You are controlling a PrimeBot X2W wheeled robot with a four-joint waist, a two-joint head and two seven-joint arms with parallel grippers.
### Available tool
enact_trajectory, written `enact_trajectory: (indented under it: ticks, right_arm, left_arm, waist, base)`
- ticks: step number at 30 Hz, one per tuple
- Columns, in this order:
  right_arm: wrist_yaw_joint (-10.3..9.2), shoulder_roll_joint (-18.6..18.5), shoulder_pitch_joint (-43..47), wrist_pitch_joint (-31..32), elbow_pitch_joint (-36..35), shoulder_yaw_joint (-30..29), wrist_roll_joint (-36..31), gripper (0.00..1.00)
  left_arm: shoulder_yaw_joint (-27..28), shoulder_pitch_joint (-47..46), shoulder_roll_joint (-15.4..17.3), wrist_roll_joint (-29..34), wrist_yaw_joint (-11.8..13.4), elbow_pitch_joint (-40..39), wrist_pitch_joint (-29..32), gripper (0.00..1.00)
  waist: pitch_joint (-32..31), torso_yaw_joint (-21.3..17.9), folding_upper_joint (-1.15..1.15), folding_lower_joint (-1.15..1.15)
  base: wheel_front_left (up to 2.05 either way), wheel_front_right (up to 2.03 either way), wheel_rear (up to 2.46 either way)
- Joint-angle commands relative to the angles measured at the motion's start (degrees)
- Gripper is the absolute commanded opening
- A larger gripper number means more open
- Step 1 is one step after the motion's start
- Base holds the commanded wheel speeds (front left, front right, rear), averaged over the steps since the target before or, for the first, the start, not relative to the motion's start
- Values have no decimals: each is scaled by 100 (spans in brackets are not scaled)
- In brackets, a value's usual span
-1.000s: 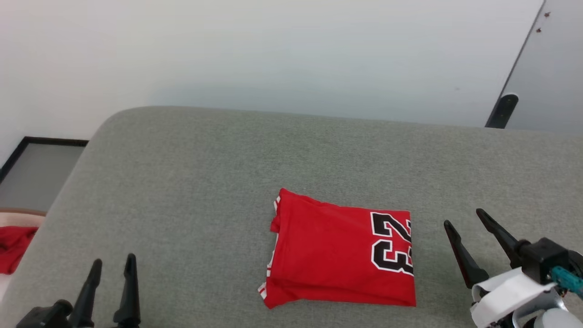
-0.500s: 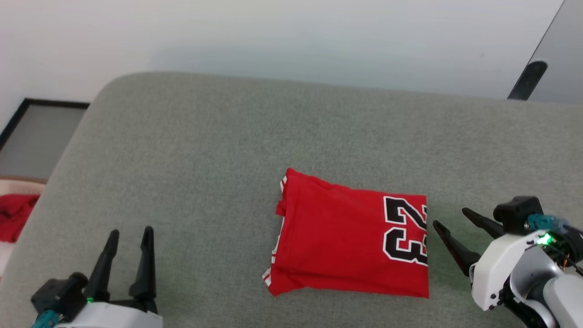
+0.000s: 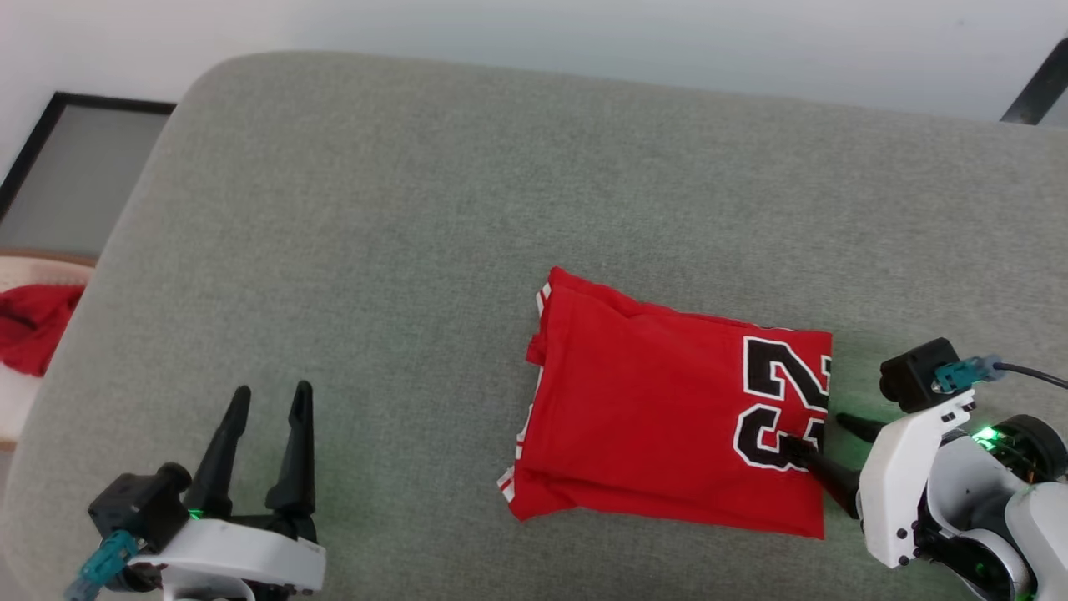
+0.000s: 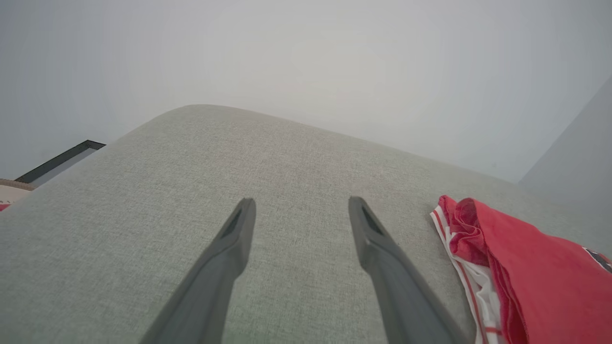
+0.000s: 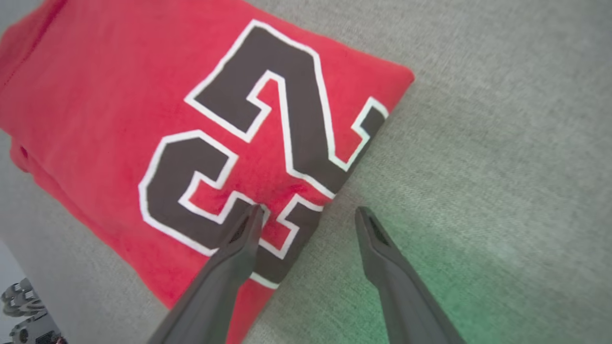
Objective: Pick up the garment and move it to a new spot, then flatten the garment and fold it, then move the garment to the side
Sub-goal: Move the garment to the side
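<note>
One garment (image 3: 667,426) and one grey bench (image 3: 375,209). The garment carries two black digits (image 3: 780,401) with white outlines: one 2 and one 3. There are two pincers, the left pincer (image 3: 271,392) and the right pincer (image 3: 816,431), each with two dark fingers (image 3: 296,451) — four in all. Two teal plugs (image 3: 959,373) show, one at each wrist, and two green lights (image 3: 989,434), one on each arm. At the left edge there is one red cloth bunch (image 3: 33,325) and one dark-framed panel (image 3: 79,179) — so two red fabric pieces altogether.
</note>
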Motion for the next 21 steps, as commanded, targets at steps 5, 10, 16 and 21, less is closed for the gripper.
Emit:
enact_trajectory:
  ticks: [5,10,16,21]
  right_arm:
    - [-7,156,-12,580,151,-41,41,100]
    - [-7,273,-109,877,275,-27,99,0]
    - [-10,177,-357,949,443,-149,248,0]
    - [-9,-20,-600,949,458,-196,262,0]
  left_arm:
    - [-43,-106,-29,-52,-15,33,-1,100]
    - [-78,-174,-40,-88,-15,66,-1,100]
    - [-103,-187,-27,-102,-15,109,-1,100]
    - [-53,-129,-11,-99,-16,100,-2,100]
  waist:
    - [102,81,0,0]
    - [105,102,0,0]
    - [62,104,0,0]
    - [7,63,0,0]
  base:
    - [0,0,0]
    - [0,0,0]
    - [0,0,0]
    - [0,0,0]
